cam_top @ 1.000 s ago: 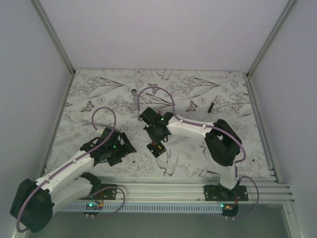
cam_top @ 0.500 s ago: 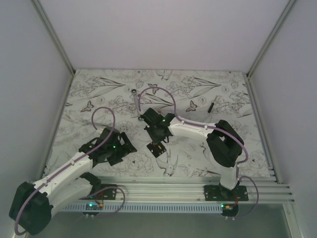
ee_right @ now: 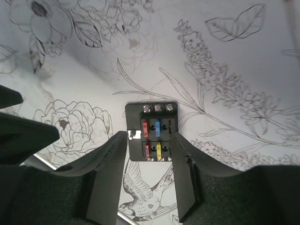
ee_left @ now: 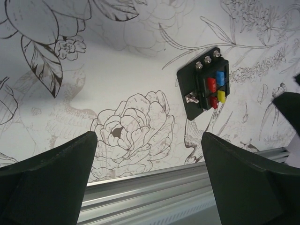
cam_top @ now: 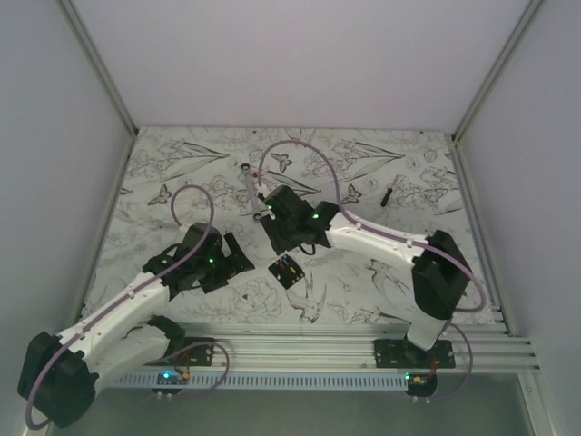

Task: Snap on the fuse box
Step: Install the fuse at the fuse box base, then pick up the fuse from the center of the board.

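The fuse box (cam_top: 288,270) lies flat and face up on the flower-printed worktop (cam_top: 182,173), near the front middle and turned at an angle to the aluminium rail (cam_top: 363,350) along the near edge; its red, blue and yellow fuses and a row of three small screws show clearly in both wrist views.

The right tool (ee_right: 150,140) hangs over the box with its jaws apart; from its own camera the two dark fingers (ee_right: 110,173) flank the box on either side, and the box rests on the worktop between them rather than in a grip; in the overhead view this tool sits just behind the box and slightly to the left of it.

The left tool (ee_left: 148,140) is spread wide and holds nothing; it is low over the worktop just to the left of the box, pointing toward it, with only printed petals and the rail between its fingers (ee_left: 47,183); the box shows up and to the right in its view, outside the jaws.

Both tools crowd the same small patch around the box, one from the left and one from behind.

Farther back, a long silver wrench (cam_top: 247,182) lies just to the left of the right tool; a thin black stick (cam_top: 388,193) lies toward the back right, well apart from the box.
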### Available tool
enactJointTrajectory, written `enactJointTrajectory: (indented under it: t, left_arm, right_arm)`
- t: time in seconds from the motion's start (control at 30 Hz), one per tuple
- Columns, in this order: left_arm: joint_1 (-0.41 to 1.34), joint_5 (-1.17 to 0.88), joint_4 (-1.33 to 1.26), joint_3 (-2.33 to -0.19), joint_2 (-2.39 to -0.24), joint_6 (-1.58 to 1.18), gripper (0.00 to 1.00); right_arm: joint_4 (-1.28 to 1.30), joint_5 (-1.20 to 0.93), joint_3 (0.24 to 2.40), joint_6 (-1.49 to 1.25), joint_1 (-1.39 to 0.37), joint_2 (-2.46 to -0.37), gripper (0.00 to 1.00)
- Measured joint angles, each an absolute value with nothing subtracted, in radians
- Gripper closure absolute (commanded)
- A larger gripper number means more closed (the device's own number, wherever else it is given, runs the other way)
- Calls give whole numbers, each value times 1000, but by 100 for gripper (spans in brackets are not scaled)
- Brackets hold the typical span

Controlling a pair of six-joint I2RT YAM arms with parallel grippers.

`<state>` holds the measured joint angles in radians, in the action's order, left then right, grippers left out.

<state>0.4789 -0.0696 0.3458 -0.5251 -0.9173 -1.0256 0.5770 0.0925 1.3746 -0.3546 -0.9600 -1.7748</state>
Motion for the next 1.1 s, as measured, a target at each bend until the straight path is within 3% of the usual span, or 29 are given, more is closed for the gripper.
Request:
enactJointTrajectory:
  t: [0.17,0.33,0.6,1.1]
  left_arm:
    - [479,-57,373,-604,-971,-962,3]
    - [479,-28,396,-769,-1124,-851,8]
    - [463,-26,396,-995,-1407,-719,8]
    - [373,-36,411,-980,-1448,-684,0]
  right_arm:
    - [521,127,1303,-351,-931,-1654,29]
    - [449,154,1164,-344,-826,-1602,19]
    - [340,174,1098,-309,-703,-1607,20]
    - [158,266,1365,-356,-705,-2016,41]
